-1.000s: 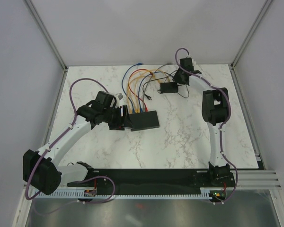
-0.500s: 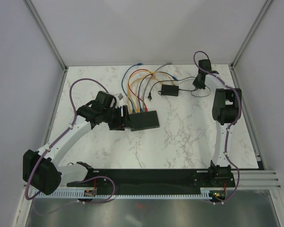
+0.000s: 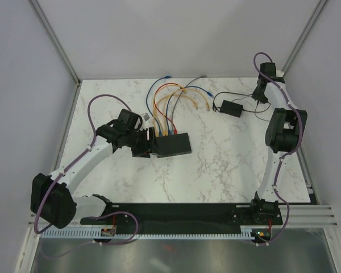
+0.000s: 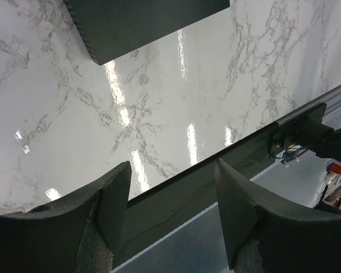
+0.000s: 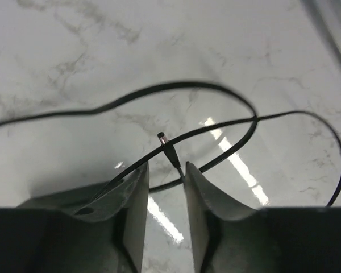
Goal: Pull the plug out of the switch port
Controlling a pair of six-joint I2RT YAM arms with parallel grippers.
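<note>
The switch (image 3: pixel 173 145) is a flat black box left of the table's middle, with coloured cables in its far edge. My left gripper (image 3: pixel 147 143) stands open at its left end. In the left wrist view the switch's corner (image 4: pixel 142 23) lies well beyond the open gripper (image 4: pixel 171 165), which has nothing between its fingers. My right gripper (image 3: pixel 261 94) is at the far right of the table. In the right wrist view the small black barrel plug (image 5: pixel 169 149) on its thin cord (image 5: pixel 102 108) is out of the switch and leans against the right finger at the tips of the open gripper (image 5: pixel 165 166).
A small black adapter block (image 3: pixel 233 108) lies at the far right with its cord looped around it. Orange, blue and grey cables (image 3: pixel 167 105) arc from the switch toward the back wall. A small grey object (image 3: pixel 143 116) sits behind the left gripper. A frame post (image 3: pixel 295 45) stands close to the right arm.
The right arm swung right toward the back corner, dragging the adapter block and its cord along. Its jaws, shut before, now stand apart. The left arm barely moved.
</note>
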